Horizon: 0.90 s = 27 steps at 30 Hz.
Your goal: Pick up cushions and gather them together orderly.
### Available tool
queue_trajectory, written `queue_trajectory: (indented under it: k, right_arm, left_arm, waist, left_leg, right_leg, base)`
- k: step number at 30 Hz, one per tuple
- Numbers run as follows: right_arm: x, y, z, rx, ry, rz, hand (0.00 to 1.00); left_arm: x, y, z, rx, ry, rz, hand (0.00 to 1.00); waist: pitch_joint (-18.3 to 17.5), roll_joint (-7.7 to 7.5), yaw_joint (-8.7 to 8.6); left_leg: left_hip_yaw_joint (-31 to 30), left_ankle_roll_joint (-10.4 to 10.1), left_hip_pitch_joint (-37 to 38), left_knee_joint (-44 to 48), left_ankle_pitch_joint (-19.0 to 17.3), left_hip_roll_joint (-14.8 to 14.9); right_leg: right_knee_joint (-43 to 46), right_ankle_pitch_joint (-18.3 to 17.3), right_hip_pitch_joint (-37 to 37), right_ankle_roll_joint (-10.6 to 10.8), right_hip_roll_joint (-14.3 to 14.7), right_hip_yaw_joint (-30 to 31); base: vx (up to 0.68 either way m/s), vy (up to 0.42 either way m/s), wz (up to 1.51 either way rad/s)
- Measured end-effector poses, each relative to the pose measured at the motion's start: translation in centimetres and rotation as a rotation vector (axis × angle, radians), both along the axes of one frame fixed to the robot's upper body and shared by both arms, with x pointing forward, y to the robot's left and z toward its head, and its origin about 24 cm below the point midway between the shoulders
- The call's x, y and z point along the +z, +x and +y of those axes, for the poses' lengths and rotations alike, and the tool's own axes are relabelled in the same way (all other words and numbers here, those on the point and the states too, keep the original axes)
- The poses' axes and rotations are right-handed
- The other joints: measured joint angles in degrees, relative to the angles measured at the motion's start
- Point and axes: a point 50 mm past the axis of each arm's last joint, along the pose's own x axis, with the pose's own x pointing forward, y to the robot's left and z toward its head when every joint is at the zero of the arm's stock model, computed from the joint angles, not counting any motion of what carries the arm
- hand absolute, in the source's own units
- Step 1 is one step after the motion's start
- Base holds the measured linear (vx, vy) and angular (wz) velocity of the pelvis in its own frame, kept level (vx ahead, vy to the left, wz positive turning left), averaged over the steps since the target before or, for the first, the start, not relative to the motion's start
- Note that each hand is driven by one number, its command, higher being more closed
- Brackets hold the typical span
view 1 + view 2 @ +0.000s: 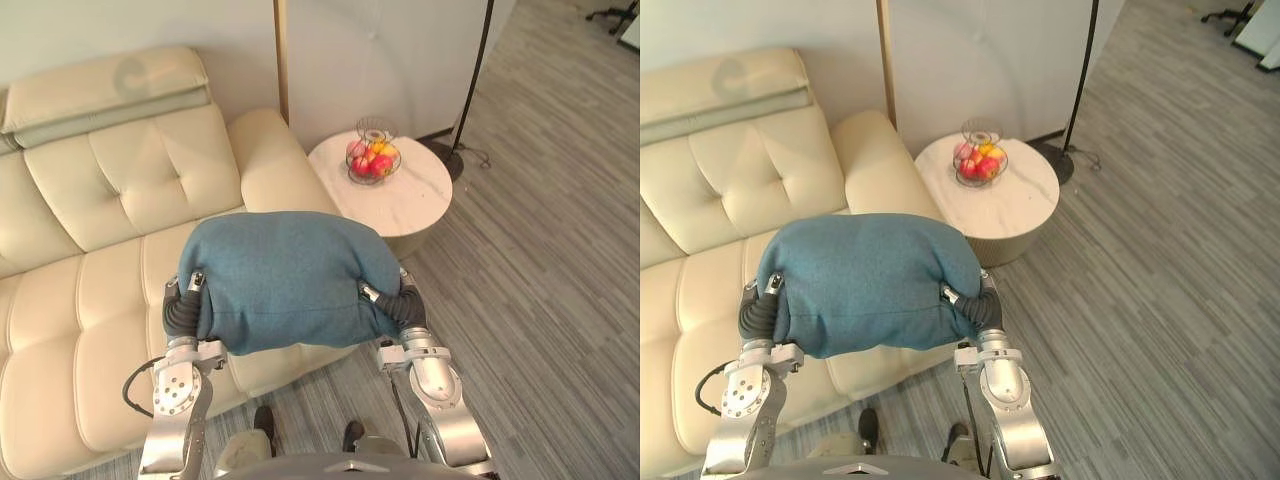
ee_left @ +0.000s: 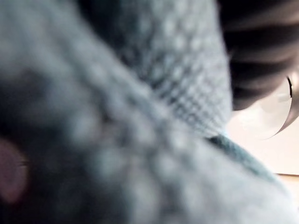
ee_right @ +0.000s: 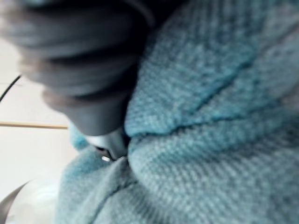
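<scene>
While the blue cushion was clamped between the two hands, it was positioned over the front edge of the sofa seat, toward the armrest end. Whether its underside touched the seat could not be determined. The left hand was pressed against the cushion's left end and the right hand against its right end, each with the dark ribbed cover set against the fabric. The fingers of both hands were hidden by the cushion, so it cannot be told whether they were released, clenched or grasping. In the wrist views, knitted blue fabric was seen bunched directly against each cover. A cream pad was laid along the top of the sofa backrest. A round side table was located just beside the armrest, with a wire fruit basket placed near its rear edge.
</scene>
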Motion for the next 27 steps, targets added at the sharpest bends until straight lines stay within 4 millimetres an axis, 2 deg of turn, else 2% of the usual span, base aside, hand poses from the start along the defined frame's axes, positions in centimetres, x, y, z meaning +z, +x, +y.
queue_trajectory:
  k: [3, 7, 8, 9, 10, 11, 12, 13, 14, 16, 17, 18, 19, 21, 23, 25, 26, 27]
  right_arm:
    - [-0.2, -0.3, -0.1, -0.004, 0.006, -0.002, 1.0]
    - [-0.1, -0.5, -0.1, -0.016, 0.016, -0.008, 1.0]
    - [-0.2, -0.6, -0.2, -0.022, 0.017, -0.006, 1.0]
    - [-0.2, -0.6, -0.4, -0.033, 0.016, -0.003, 1.0]
    - [-0.1, -0.6, -0.6, -0.043, 0.018, -0.01, 1.0]
    - [0.0, -0.6, -0.8, -0.053, 0.019, -0.016, 1.0]
    - [0.2, -0.5, -1.0, -0.071, 0.023, -0.022, 1.0]
    - [0.3, -0.5, -1.1, -0.082, 0.016, -0.03, 1.0]
    - [0.6, -0.5, -1.2, -0.094, 0.017, -0.041, 1.0]
    - [0.8, -0.5, -1.7, -0.126, 0.016, -0.053, 1.0]
    - [0.4, -0.5, -2.2, -0.161, 0.019, -0.038, 1.0]
    - [0.2, -0.5, -2.1, -0.168, 0.03, -0.027, 1.0]
    - [0.0, -0.4, -1.8, -0.173, 0.052, -0.019, 1.0]
    - [0.1, -0.3, -1.2, -0.178, 0.091, -0.02, 1.0]
    - [-0.2, -0.3, -0.7, -0.163, 0.1, -0.006, 1.0]
    - [-0.3, -0.3, -0.7, -0.163, 0.1, -0.003, 1.0]
    - [-0.3, -0.3, -0.7, -0.162, 0.099, 0.0, 1.0]
    - [-0.7, -0.3, -0.7, -0.161, 0.098, 0.014, 1.0]
  left_arm:
    - [-0.4, -0.4, -0.1, -0.008, -0.009, 0.016, 1.0]
    - [-0.4, -0.4, -0.2, -0.017, -0.008, 0.015, 1.0]
    - [-0.4, -0.4, -0.2, -0.019, -0.008, 0.015, 1.0]
    - [-0.3, -0.3, -0.3, -0.026, -0.01, 0.012, 1.0]
    - [-0.2, -0.3, -0.4, -0.032, -0.006, 0.008, 1.0]
    - [-0.2, -0.2, -0.6, -0.038, -0.009, 0.003, 1.0]
    - [-0.1, 0.0, -0.8, -0.051, -0.012, -0.003, 1.0]
    - [0.0, 0.1, -0.9, -0.058, -0.014, -0.006, 1.0]
    - [0.0, 0.1, -1.1, -0.064, -0.016, -0.009, 1.0]
    - [0.2, 0.4, -1.7, -0.085, -0.029, -0.021, 1.0]
    - [0.4, 0.9, -2.4, -0.108, -0.038, -0.033, 1.0]
    - [0.5, 1.0, -2.3, -0.113, -0.03, -0.035, 1.0]
    - [0.7, 1.3, -2.0, -0.115, -0.006, -0.045, 1.0]
    - [1.1, 1.7, -1.6, -0.102, 0.015, -0.061, 1.0]
    - [1.2, 1.7, -1.2, -0.096, 0.033, -0.061, 1.0]
    - [1.2, 1.8, -1.0, -0.099, 0.042, -0.061, 1.0]
    - [1.1, 1.8, -1.0, -0.098, 0.042, -0.059, 1.0]
    - [1.1, 1.7, -0.9, -0.095, 0.043, -0.057, 1.0]
  waist:
    - [-0.6, 0.09, -0.14]
    - [-0.2, 0.88, -0.22]
    - [-0.1, 1.14, -0.29]
    - [0.1, 0.68, -0.03]
    - [0.4, 0.07, 0.29]
    - [0.5, 0.18, 0.43]
    - [0.7, -0.2, 0.93]
    - [1.0, -0.75, 0.81]
    - [0.9, -0.63, 0.75]
    - [0.2, 0.57, 0.63]
    - [-0.2, 0.63, -0.07]
    - [-0.1, -0.57, -0.06]
    - [0.0, -2.51, -0.47]
    - [0.1, -3.72, 0.51]
    - [0.2, -3.77, 0.9]
    - [0.4, -3.9, 1.58]
    - [0.5, -3.84, 1.75]
    - [0.8, -3.84, 1.54]
  left_leg:
    - [-2.1, -0.1, 0.7, 1.1, -0.9, -0.2]
    - [-5.8, 0.0, -7.0, 12.4, -5.4, 0.6]
    - [-3.8, 0.4, -8.9, 14.5, -5.9, 2.1]
    - [0.3, 0.8, -10.4, 15.2, -6.1, 4.2]
    - [3.9, 2.5, -11.9, 17.4, -6.7, 5.6]
    - [5.8, 3.9, -13.2, 19.6, -7.6, 6.8]
    - [9.3, 4.6, -14.3, 22.7, -8.3, 9.8]
    - [11.2, 4.3, -13.9, 23.7, -8.5, 12.8]
    - [12.1, 3.9, -13.6, 23.7, -8.5, 14.6]
    - [12.5, 1.6, -10.9, 20.0, -7.3, 18.4]
    - [14.3, -6.1, -10.4, 19.3, -3.5, 18.0]
    - [14.6, -5.0, -10.5, 19.7, -4.1, 16.5]
    - [14.9, -3.3, -12.2, 21.7, -5.6, 14.6]
    - [15.2, -1.6, -14.0, 27.3, -9.6, 13.9]
    - [16.0, -0.5, -14.1, 30.8, -12.7, 13.4]
    - [17.3, 0.1, -14.0, 31.4, -14.2, 12.9]
    - [18.0, 0.3, -14.0, 31.2, -14.9, 12.8]
    - [18.4, 0.5, -13.8, 30.3, -15.0, 12.4]
  right_leg:
    - [-0.6, -0.2, 2.7, 0.3, -0.2, -2.1]
    - [2.6, -1.9, 2.4, 0.3, -0.7, -8.3]
    - [3.6, -2.5, 2.4, 0.4, -0.9, -10.5]
    - [4.3, -2.9, 2.1, 0.4, -2.3, -13.1]
    - [4.6, -3.1, 1.5, 0.4, -3.8, -14.6]
    - [5.0, -3.1, 1.2, 0.3, -4.6, -15.5]
    - [5.8, -3.0, 0.8, 0.5, -6.7, -16.5]
    - [6.4, -2.6, 0.8, 1.3, -8.8, -17.2]
    - [6.7, -2.3, 0.7, 2.0, -10.0, -17.4]
    - [6.5, -0.6, 0.6, 5.5, -12.2, -17.0]
    - [5.5, 0.4, 1.2, 7.8, -14.4, -16.7]
    - [4.3, 1.2, 1.4, 7.3, -15.3, -16.0]
    - [-0.3, 3.9, 2.4, 6.4, -15.5, -14.4]
    - [-3.3, 8.2, 3.0, 6.6, -16.0, -11.9]
    - [-2.3, 10.8, 2.4, 6.3, -17.2, -9.8]
    - [0.3, 13.0, 0.0, 4.0, -18.3, -8.2]
    - [1.6, 14.7, -1.8, 2.1, -18.6, -7.5]
    - [3.1, 18.4, -4.0, -0.7, -18.7, -7.1]
  base:
    - [-0.01, -0.001, 0.36]
    - [-0.07, 0.003, 0.74]
    - [-0.07, 0.019, 1.09]
    - [-0.09, 0.055, 1.14]
    - [-0.07, 0.056, 0.97]
    - [-0.07, 0.161, 0.73]
    - [-0.05, 0.227, 0.71]
    - [-0.05, 0.292, 0.63]
    - [0.0, 0.354, 0.46]
    - [0.05, 0.514, 0.36]
    - [0.05, 0.526, 0.35]
    - [0.05, 0.509, 0.45]
    - [0.04, 0.5, 0.18]
    - [0.01, 0.409, -0.03]
    - [-0.03, 0.372, -0.25]
    - [-0.05, 0.284, -0.31]
    - [-0.07, 0.175, -0.33]
    - [-0.08, 0.204, -0.32]
